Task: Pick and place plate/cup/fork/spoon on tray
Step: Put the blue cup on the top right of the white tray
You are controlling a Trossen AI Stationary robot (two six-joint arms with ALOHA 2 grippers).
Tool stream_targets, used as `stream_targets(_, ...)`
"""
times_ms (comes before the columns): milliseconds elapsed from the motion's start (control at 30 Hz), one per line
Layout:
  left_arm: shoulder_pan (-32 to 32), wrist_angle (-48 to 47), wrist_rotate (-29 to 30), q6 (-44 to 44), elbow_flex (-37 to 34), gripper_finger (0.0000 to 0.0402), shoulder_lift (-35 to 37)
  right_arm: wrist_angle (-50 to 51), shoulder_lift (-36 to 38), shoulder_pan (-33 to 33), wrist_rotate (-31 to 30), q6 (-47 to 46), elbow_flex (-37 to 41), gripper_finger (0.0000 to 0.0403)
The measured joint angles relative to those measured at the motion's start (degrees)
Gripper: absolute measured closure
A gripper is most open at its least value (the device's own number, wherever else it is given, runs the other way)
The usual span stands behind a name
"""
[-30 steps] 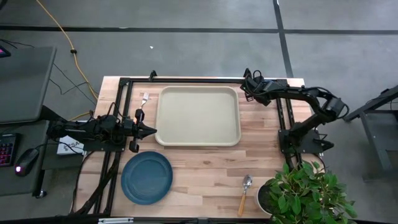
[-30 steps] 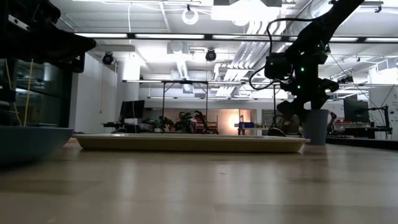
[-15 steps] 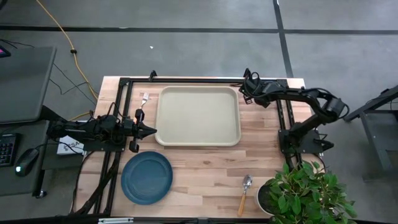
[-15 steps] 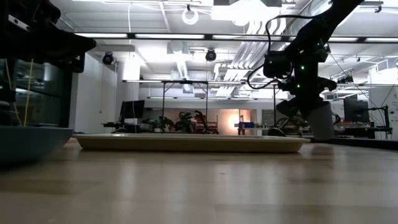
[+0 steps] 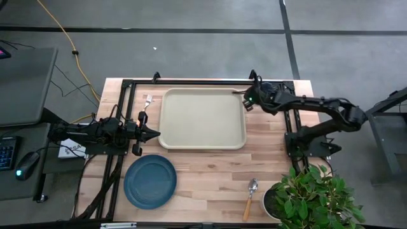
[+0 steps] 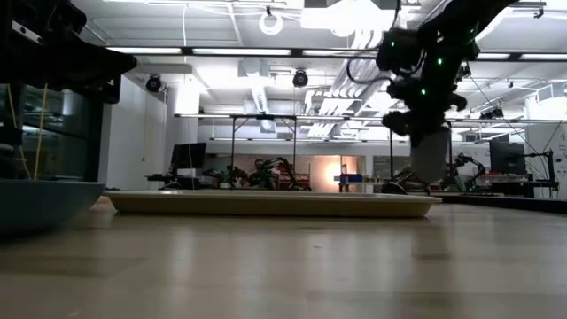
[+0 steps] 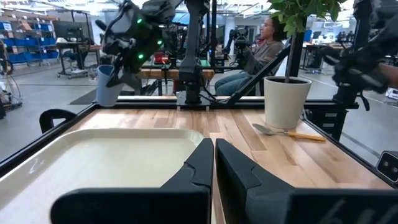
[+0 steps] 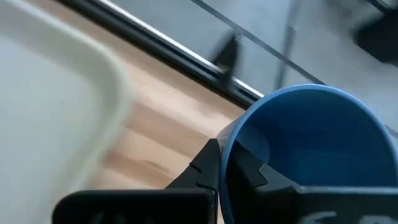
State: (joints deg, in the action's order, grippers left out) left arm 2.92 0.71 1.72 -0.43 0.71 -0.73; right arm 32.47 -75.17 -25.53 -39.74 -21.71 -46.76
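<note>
The light blue cup [image 6: 430, 159] hangs over the table by the far right corner of the cream tray [image 5: 202, 118], with my right gripper [image 5: 247, 100] shut on it. In the high view the gripper hides the cup. My left gripper [image 5: 156, 133] waits shut at the tray's left rim. The dark blue plate [image 5: 150, 181] lies near the front left. Left of the tray's far corner lies the fork [image 5: 147, 102]. The spoon [image 5: 250, 197] lies at the front right beside a potted plant. My right gripper has the cup's rim wall [image 8: 225, 146] between its two fingers, one finger [image 8: 252, 171] inside the cup and the other outside. The fingers come from above, slanting in from the table's right. The cup hangs below them, about upright, clear of the table.
A potted plant [image 5: 311, 197] in a white pot stands at the front right corner. Black frame rails [image 5: 191, 83] run along the far and left edges. A person [image 7: 261, 43] sits beyond the table. Bare wood lies between the tray and the plate.
My right gripper has taken hold of the cup, which stood on the table right of the tray. It has lifted the cup clear and carried it up and toward the tray's far right corner. My left arm has kept still.
</note>
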Motion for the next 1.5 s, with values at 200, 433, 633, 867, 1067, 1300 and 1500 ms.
stream_targets(200, -0.02, 0.00, 0.02, 0.02, 0.02, 0.0401, 0.00, -3.45, -0.49, 7.27, 7.01, 5.02, -4.98, 0.0402)
stream_targets(433, -0.02, 0.00, 0.02, 0.00, 0.02, 0.0401, 0.00, 4.33, -10.27, 12.13, 13.71, 12.51, -19.89, 0.0402)
stream_targets(633, -0.01, 0.00, 0.02, 0.01, 0.00, 0.0401, 0.00, 13.44, -20.97, 9.71, 17.67, 17.68, -29.21, 0.0402)
stream_targets(867, 0.00, -0.01, 0.02, 0.02, 0.00, 0.0401, 0.00, 11.04, -27.81, 5.85, 23.45, 20.23, -30.40, 0.0403)
stream_targets(1067, -0.01, -0.01, 0.02, 0.02, 0.00, 0.0401, 0.00, 8.74, -28.56, 4.00, 26.05, 20.15, -30.34, 0.0403)
stream_targets(1300, -0.02, 0.00, 0.02, 0.02, 0.00, 0.0401, 0.00, 6.64, -28.80, 1.75, 30.42, 15.03, -30.29, 0.0403)
stream_targets(1500, 0.00, 0.00, 0.02, 0.00, 0.02, 0.0401, 0.00, 7.14, -28.80, 0.17, 31.70, 10.16, -30.29, 0.0403)
